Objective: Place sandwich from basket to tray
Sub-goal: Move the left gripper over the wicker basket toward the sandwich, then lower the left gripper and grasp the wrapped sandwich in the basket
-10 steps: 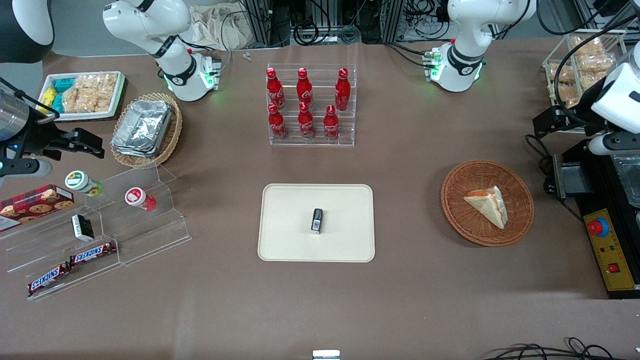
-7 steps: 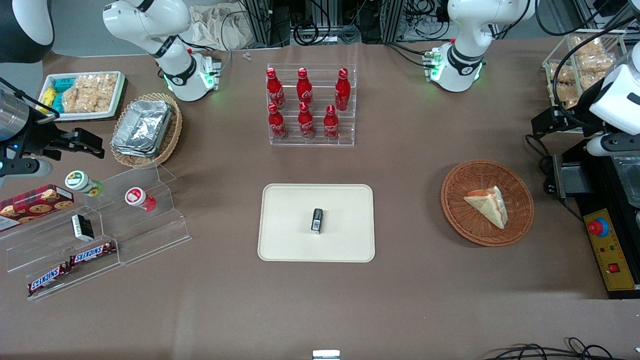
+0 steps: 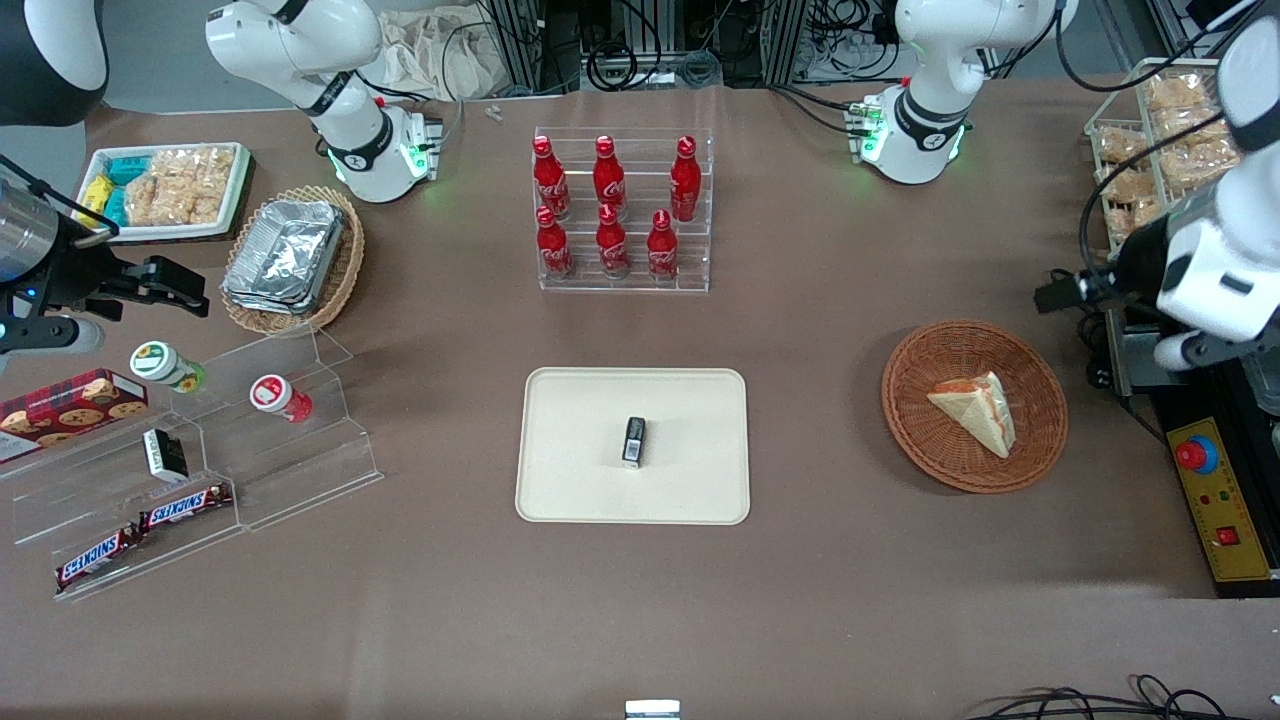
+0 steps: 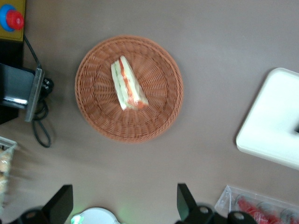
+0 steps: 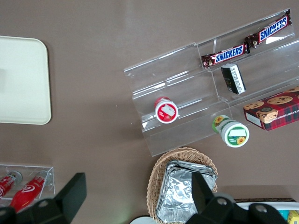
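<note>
You can read "SNICKERS" on the two candy bars (image 5: 244,41) lying end to end on the lowest step of the clear stand (image 5: 187,93). The white script on the red bottles (image 3: 610,205) is too small to make out. The gripper (image 4: 124,207) carries no text.

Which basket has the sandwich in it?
The round reddish-brown basket near the open pincer holds the sandwich; the tan oval one holds foil trays.
</note>
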Controlling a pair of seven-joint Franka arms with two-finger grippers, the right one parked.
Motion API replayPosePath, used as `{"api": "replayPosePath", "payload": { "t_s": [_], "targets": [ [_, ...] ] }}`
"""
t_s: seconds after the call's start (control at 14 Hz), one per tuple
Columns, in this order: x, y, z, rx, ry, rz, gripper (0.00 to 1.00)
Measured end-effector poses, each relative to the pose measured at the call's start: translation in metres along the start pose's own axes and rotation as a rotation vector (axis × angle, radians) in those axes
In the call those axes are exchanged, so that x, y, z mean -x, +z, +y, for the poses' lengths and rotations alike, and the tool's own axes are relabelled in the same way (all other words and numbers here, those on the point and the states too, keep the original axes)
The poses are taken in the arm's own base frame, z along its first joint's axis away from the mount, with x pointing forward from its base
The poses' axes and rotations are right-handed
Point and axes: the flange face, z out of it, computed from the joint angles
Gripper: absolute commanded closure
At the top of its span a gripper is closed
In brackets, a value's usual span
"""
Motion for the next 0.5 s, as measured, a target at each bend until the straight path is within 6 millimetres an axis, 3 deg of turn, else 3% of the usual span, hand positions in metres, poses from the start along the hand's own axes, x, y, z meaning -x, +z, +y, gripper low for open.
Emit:
{"api": "replayPosePath", "payload": {
  "t_s": [0.36,0.5],
  "targets": [
    [-0.037,0.125,-0.033,0.024,-0.185,0.047,0.0],
    [-0.045,0.171,-0.034,0.03,-0.241,0.059,0.0]
  ]
}}
